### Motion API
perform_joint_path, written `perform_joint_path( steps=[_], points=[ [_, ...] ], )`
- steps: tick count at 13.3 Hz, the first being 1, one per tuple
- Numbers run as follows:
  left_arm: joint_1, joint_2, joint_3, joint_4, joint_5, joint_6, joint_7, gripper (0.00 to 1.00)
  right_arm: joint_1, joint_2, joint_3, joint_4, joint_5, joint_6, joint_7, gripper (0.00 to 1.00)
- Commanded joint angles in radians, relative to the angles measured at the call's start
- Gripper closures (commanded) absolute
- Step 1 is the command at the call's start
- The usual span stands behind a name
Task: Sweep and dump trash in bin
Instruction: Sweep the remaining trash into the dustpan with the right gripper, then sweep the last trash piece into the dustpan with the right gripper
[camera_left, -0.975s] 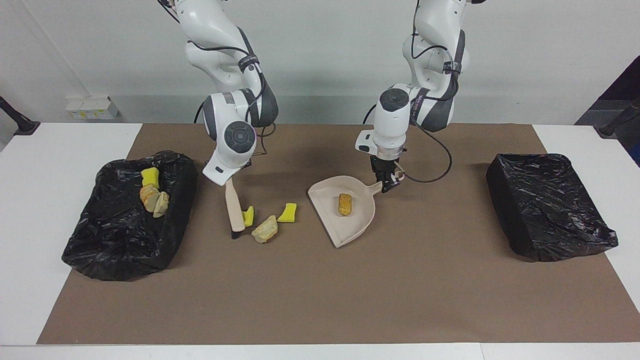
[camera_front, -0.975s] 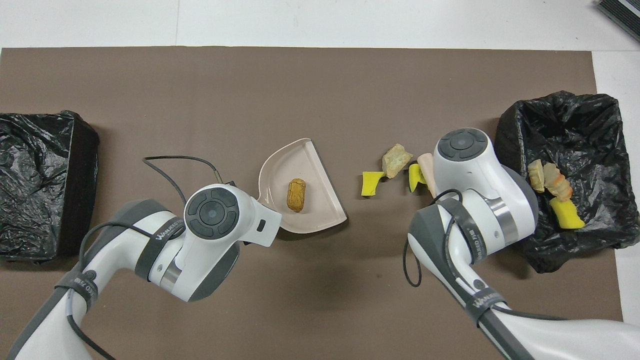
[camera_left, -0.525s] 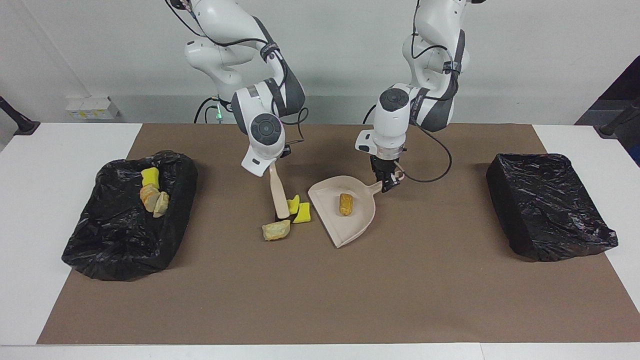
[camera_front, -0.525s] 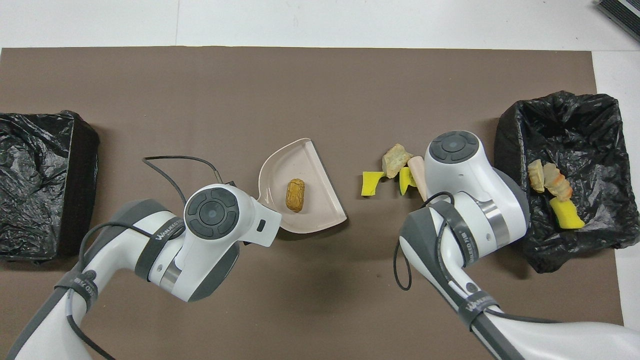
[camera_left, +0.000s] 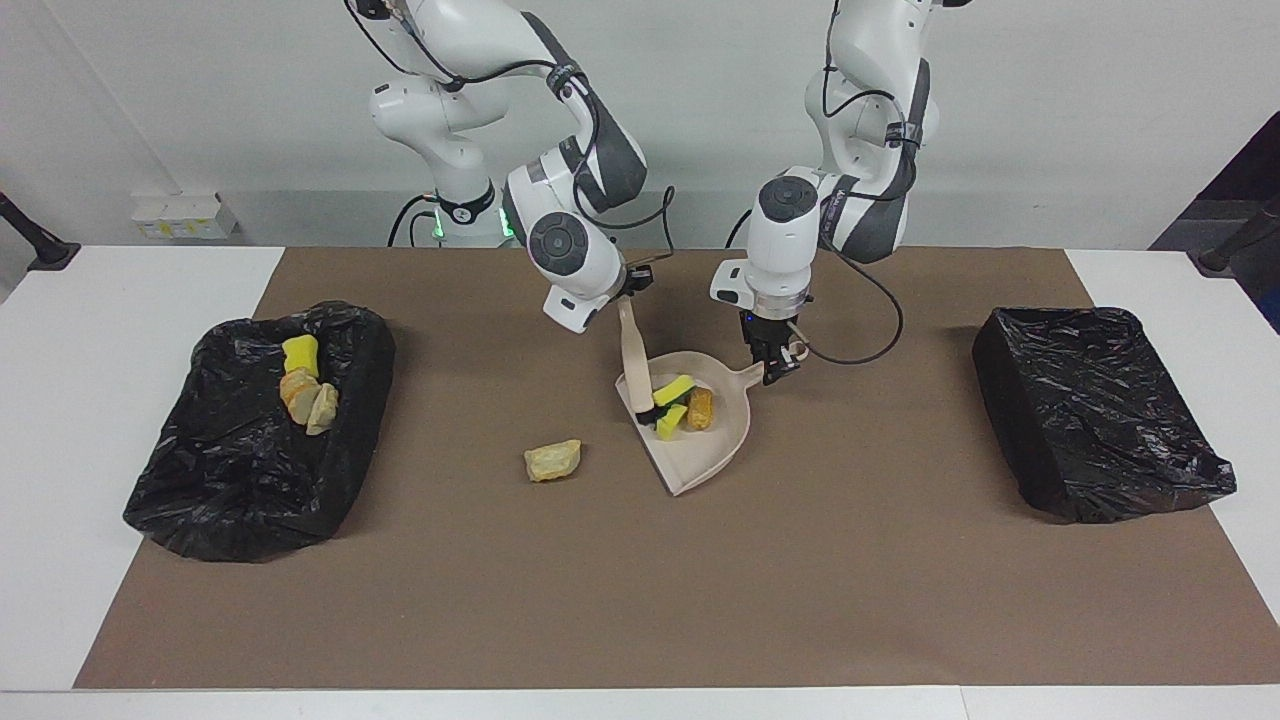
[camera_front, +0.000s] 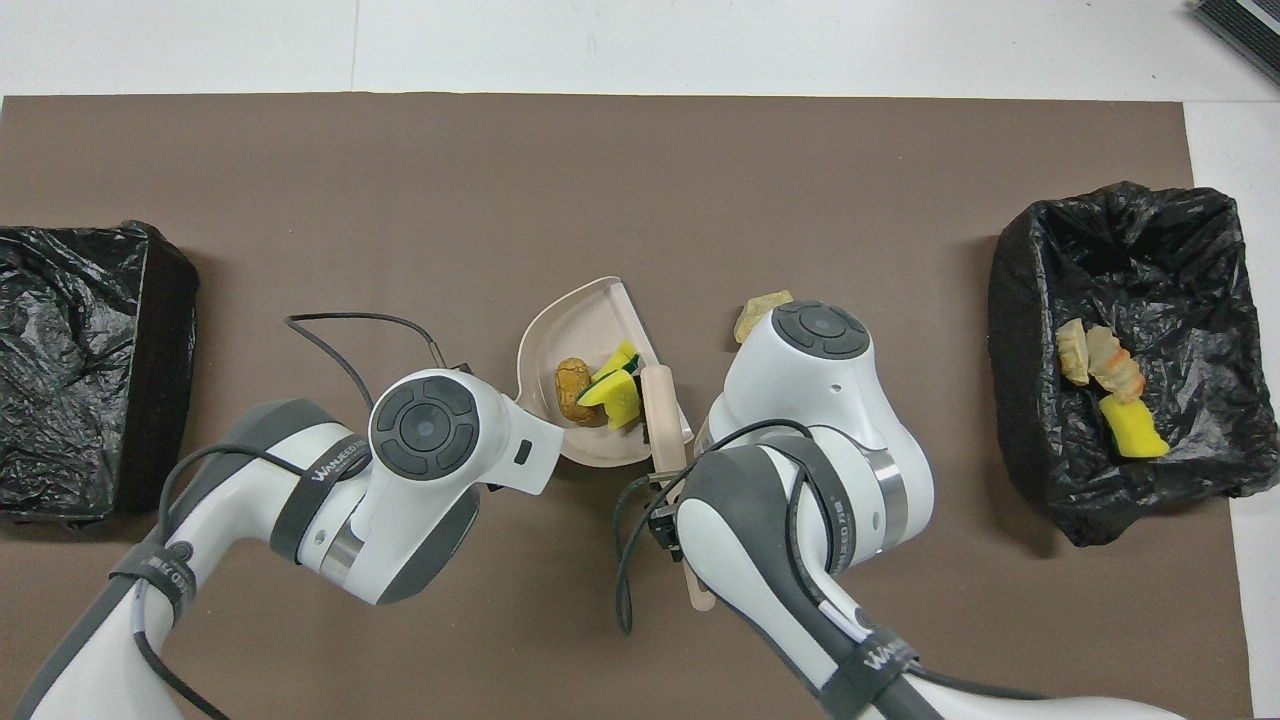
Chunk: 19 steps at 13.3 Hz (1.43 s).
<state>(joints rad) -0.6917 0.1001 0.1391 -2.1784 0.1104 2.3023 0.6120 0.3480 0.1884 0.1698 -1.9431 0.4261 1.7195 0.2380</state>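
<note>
White table (camera_left: 120, 300) carries a brown mat (camera_left: 640, 580) with a black-lined bin (camera_left: 250, 440) at each end. I read the step as sweeping: my right gripper (camera_left: 627, 297), clamped on the brush (camera_left: 634, 362), has two yellow pieces (camera_left: 672, 400) in the dustpan (camera_left: 700, 455) beside the orange lump (camera_left: 700, 408). My left gripper (camera_left: 773, 368) grips the dustpan handle. One tan lump (camera_left: 552, 460) lies mid-mat; next, reposition the brush past it. Three pieces (camera_left: 305, 385) are binned. Arm bands (camera_front: 340, 462) bear lettering I cannot read.

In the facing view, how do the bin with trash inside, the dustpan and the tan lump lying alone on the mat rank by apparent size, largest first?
1. Bin with trash inside
2. Dustpan
3. Tan lump, clearly the smallest
</note>
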Motion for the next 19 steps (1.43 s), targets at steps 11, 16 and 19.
perform_joint_path(
  steps=[11, 16, 19],
  points=[
    [-0.008, -0.03, 0.002, -0.037, 0.017, 0.02, -0.014, 1.0, -0.1, 0.124, -0.01, 0.193, -0.698, -0.069, -0.054, 1.0],
    [-0.006, -0.03, 0.002, -0.037, 0.017, 0.023, -0.014, 1.0, -0.084, 0.118, -0.001, 0.161, -0.402, -0.087, -0.107, 1.0],
    [-0.006, -0.028, 0.0, -0.035, 0.017, 0.023, -0.014, 1.0, -0.032, 0.108, 0.004, 0.159, -0.192, -0.097, -0.106, 1.0]
  ],
)
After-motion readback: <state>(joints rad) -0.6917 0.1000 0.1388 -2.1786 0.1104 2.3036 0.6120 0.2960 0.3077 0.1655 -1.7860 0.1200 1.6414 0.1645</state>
